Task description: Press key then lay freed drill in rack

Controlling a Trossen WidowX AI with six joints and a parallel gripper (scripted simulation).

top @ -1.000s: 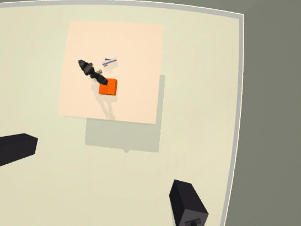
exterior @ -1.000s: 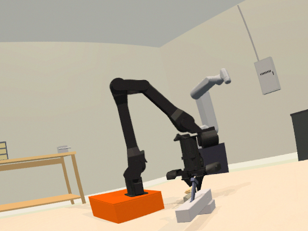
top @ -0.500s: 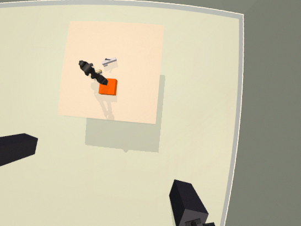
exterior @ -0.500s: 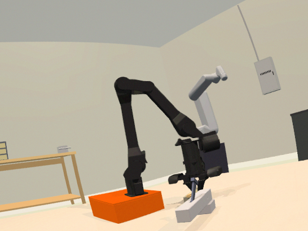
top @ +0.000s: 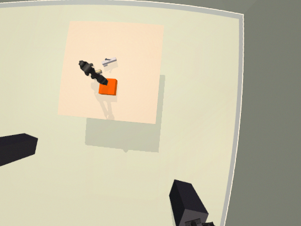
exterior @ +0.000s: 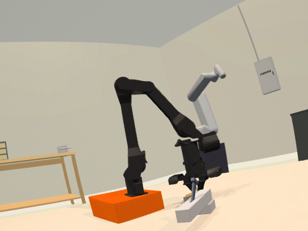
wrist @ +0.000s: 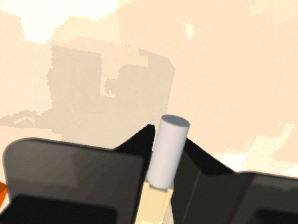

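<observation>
The drill (wrist: 169,152) (exterior: 187,194), a pale grey cylinder with a tan part, is clamped in my gripper (wrist: 159,132). In the wrist view its grey end points away between the fingers. The gripper points down, low over the mat, behind the key in the exterior view. The rack (exterior: 186,199) is a small grey-brown block, mostly hidden, low beside the drill; contact between them cannot be told. The key (exterior: 193,187) is a blue-grey lever standing tilted up from the light grey holder (exterior: 184,209) (top: 109,61).
The orange base block (top: 108,89) (exterior: 127,209) carries the arm, close to the rack. The light grey holder stands at the gripper's near side in the exterior view. A wooden bench (exterior: 42,158), a grey arm (exterior: 207,112) and a wall box (exterior: 268,79) are in the background.
</observation>
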